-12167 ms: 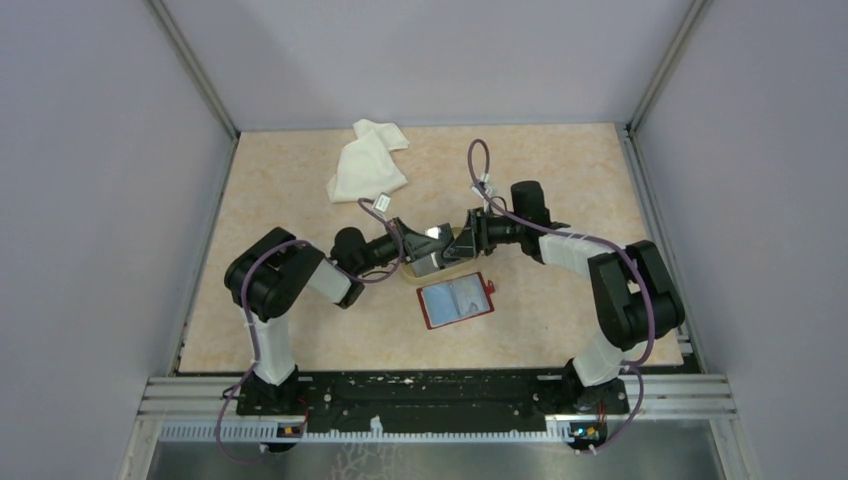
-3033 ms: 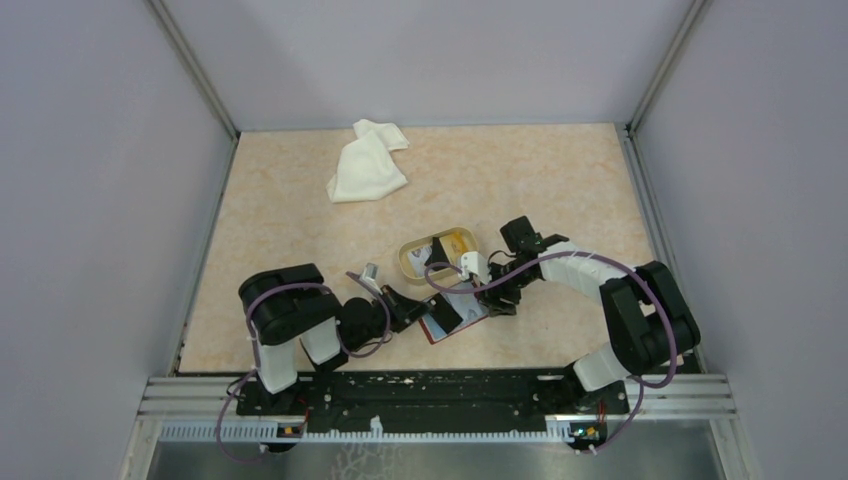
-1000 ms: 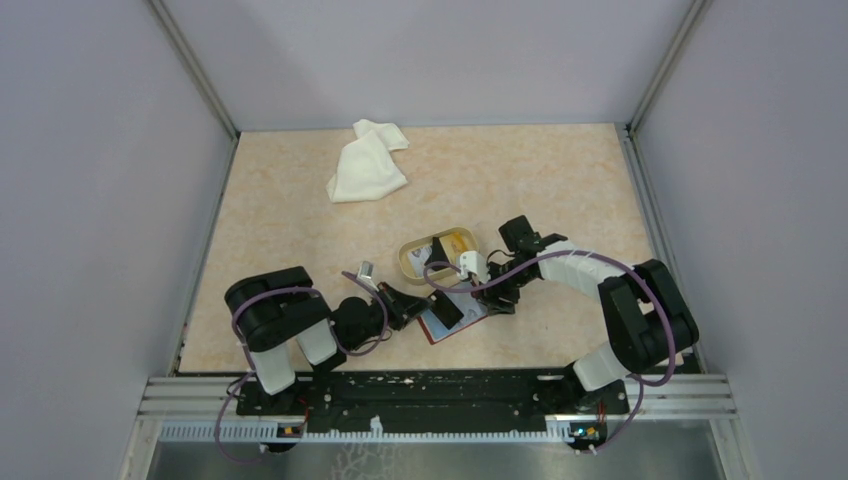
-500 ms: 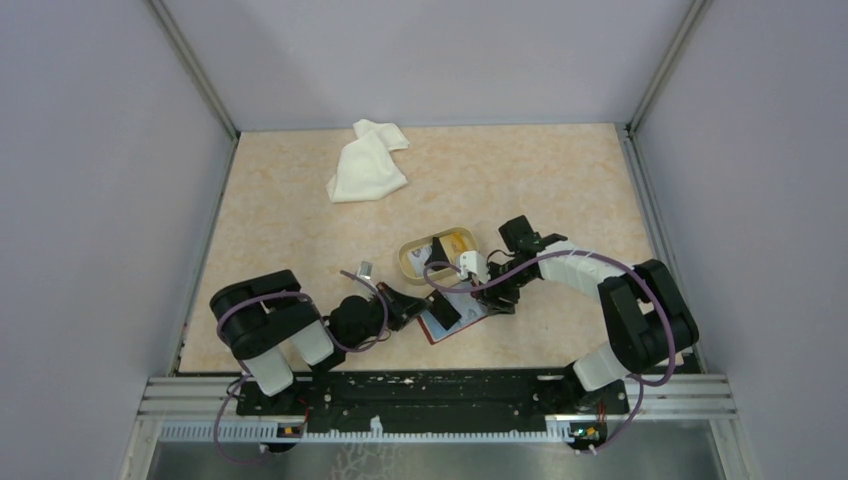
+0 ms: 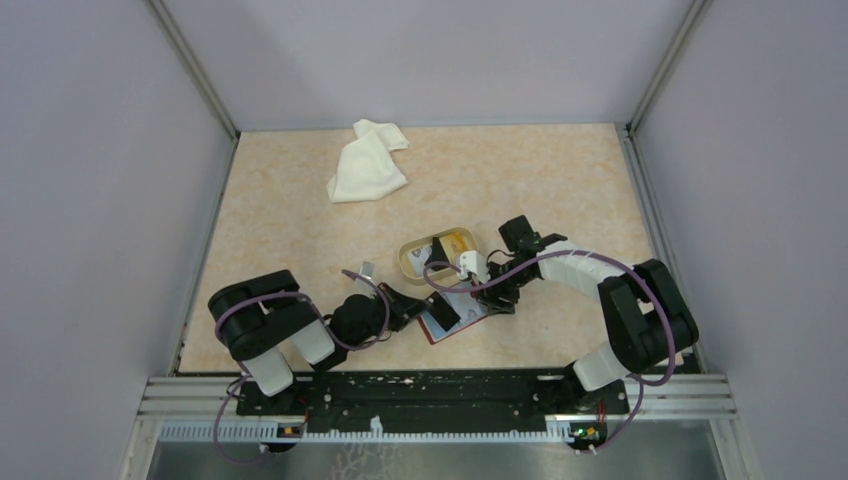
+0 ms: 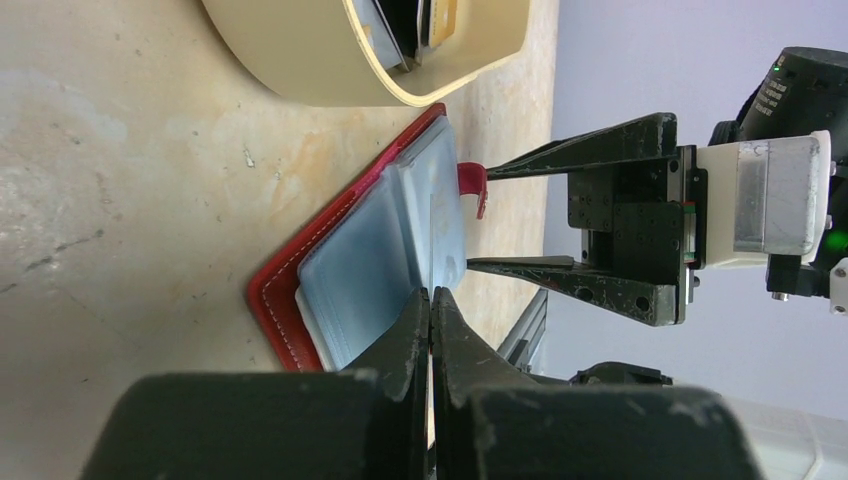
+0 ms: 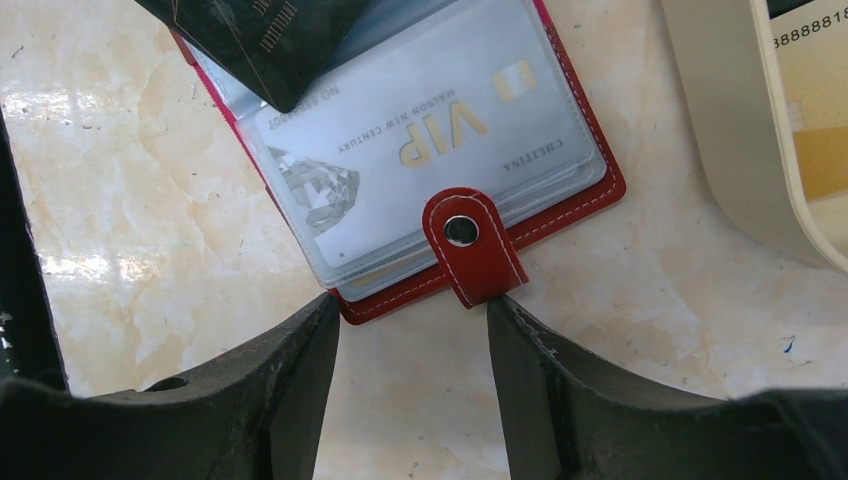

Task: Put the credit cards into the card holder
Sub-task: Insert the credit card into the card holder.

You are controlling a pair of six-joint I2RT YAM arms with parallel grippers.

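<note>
Left gripper [image 6: 430, 300] clamped shut on dark card [image 7: 255, 40], card's corner over open card holder [image 7: 472, 262] near table [image 5: 550, 180] near edge, beside tan dish [image 5: 405, 258]. Right gripper [image 7: 410, 305] open, straddling holder's snap-tab edge. Wide tabletop toward far edge.

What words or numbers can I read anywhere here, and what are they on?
"VIP": white card in the card holder.
"MAISON NEW CENTURY": same card.
"CHLITINA": same card.
"888888...", cut off at the frame edge: yellow card in the tan dish.
Gold lettering on the dark card: too blurred to read.
</note>
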